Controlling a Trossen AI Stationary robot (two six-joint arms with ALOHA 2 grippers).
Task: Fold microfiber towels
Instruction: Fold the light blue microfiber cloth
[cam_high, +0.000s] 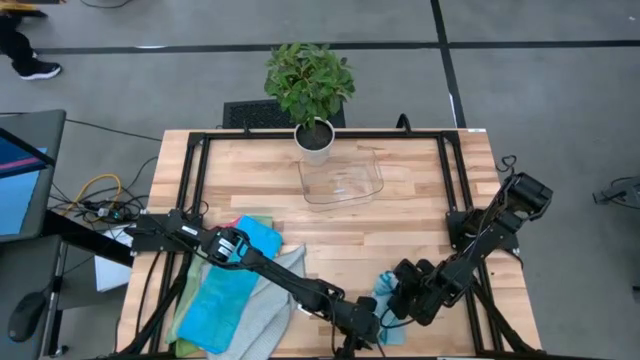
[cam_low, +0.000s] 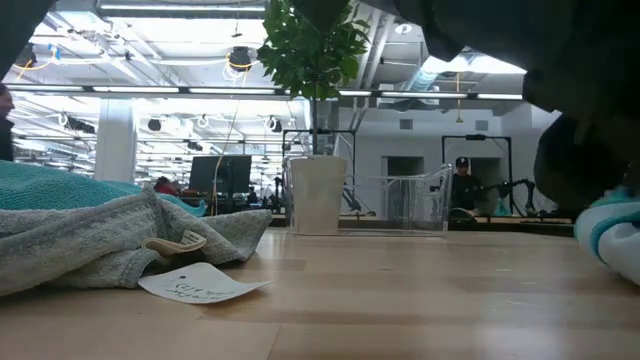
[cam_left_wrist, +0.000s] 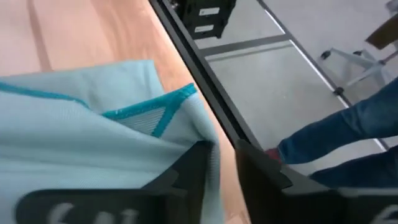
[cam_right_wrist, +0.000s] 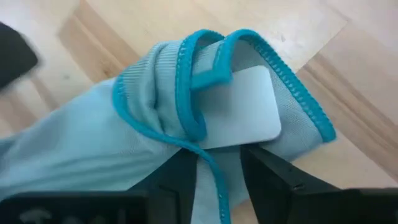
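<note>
A light grey microfiber towel with teal edging (cam_high: 386, 303) lies bunched near the table's front edge, right of centre, and shows in the low view (cam_low: 612, 238) at the far right. My right gripper (cam_high: 398, 300) comes down on it and is partly open over it (cam_right_wrist: 219, 177). My left gripper (cam_high: 368, 325) reaches in from the left, low at the towel's near side. Its fingers (cam_left_wrist: 227, 165) stand a little apart with bare wood between them, and the towel's teal-edged corner (cam_left_wrist: 177, 102) lies beside one finger. More towels are piled at the front left (cam_high: 240, 295). My left gripper has the towel's edge (cam_left_wrist: 208, 140) right beside one finger; I cannot tell whether they touch. My right gripper has its two fingers apart over a gathered fold of the towel (cam_right_wrist: 214, 158), coming steeply from above. Several layers and a run of teal edging show in the gap. A white label (cam_right_wrist: 242, 112) sits just beyond the fingertips.
The pile at the front left holds a bright blue towel (cam_high: 225, 300) on a grey one (cam_low: 100, 240), with pink and green edges behind. A clear plastic tray (cam_high: 343, 182) and a potted plant (cam_high: 312, 95) stand at the far middle. Black rails (cam_high: 445, 180) frame the table.
</note>
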